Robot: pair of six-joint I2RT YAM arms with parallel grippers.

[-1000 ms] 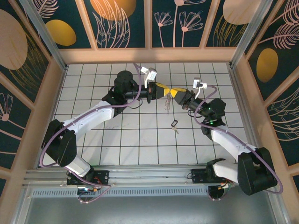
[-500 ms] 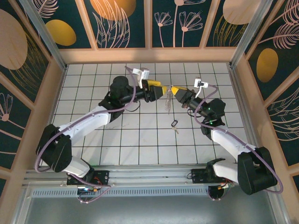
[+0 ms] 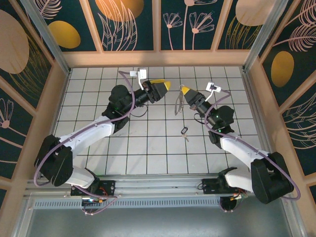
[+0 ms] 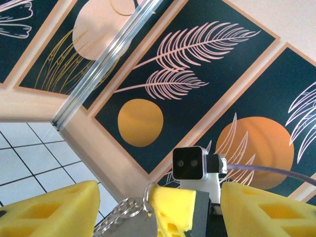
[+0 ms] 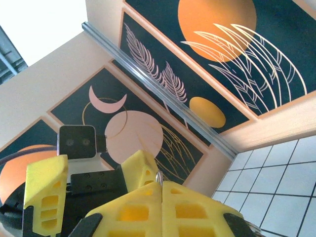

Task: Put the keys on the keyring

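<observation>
On the white tiled floor (image 3: 148, 148), slightly toward 3 o'clock of its centre in the top view, lies one key (image 3: 184, 131). Its black head points toward 12 o'clock and its short silvery blade toward 5 o'clock. It lies loose, well apart from both grippers.

At 12 o'clock of the key, the keyring (image 3: 178, 104) hangs as a pale silvery loop from the right gripper (image 3: 185, 92). The gripper's yellow fingers (image 5: 148, 207) are pressed together, and a thin metal edge of the ring shows in the seam between them. Whether the loop's lower end reaches the tiles cannot be told.

At 9 o'clock of the right gripper, near it but not touching, stands the left gripper (image 3: 163, 87). Its yellow fingers (image 4: 49, 212) are spread wide with nothing between them. In the left wrist view, the right gripper's closed tip sits in the gap beyond them, with small silvery pieces of the keyring dangling at its 8 o'clock side.

Farthest back, at 12 o'clock, rise the dark wall panels (image 3: 131, 24) with orange discs and pale leaf drawings.
</observation>
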